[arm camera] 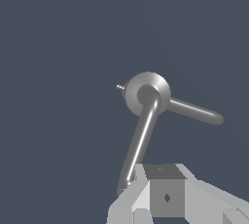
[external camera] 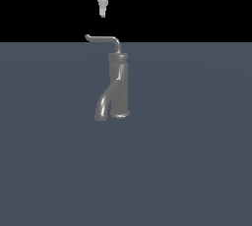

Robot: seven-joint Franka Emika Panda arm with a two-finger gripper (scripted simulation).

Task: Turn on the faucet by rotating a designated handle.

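1. The worktop (external camera: 197, 171) is a flat slate-grey surface filling the lower part of the exterior view; nothing but the faucet stands on it.
2. The faucet (external camera: 119, 85) stands upright near the middle of the worktop, a grey cylinder with a darker collar near its top and a thick curved spout bending down toward the exterior view's left. From the wrist view it is seen from above as a round cap (arm camera: 147, 93).
3. The end effector (external camera: 102, 5) hangs above the faucet, clear of everything, roughly over the free end of the handle. Its fingers look close together, tapering to a narrow point, and it holds nothing; the exact gap I cannot tell.
4. The handle (external camera: 104, 39) is a thin bent rod rising from the faucet top and reaching toward the exterior view's left, ending in a small upturned tip.
5. Risks, as I judge them: the handle is slim, so a slightly offset descent could miss it or slip off the tip. In the wrist view two rods radiate from the cap, so the thick spout could be mistaken for the handle. Pressing straight down rather than sideways would jam, not rotate.
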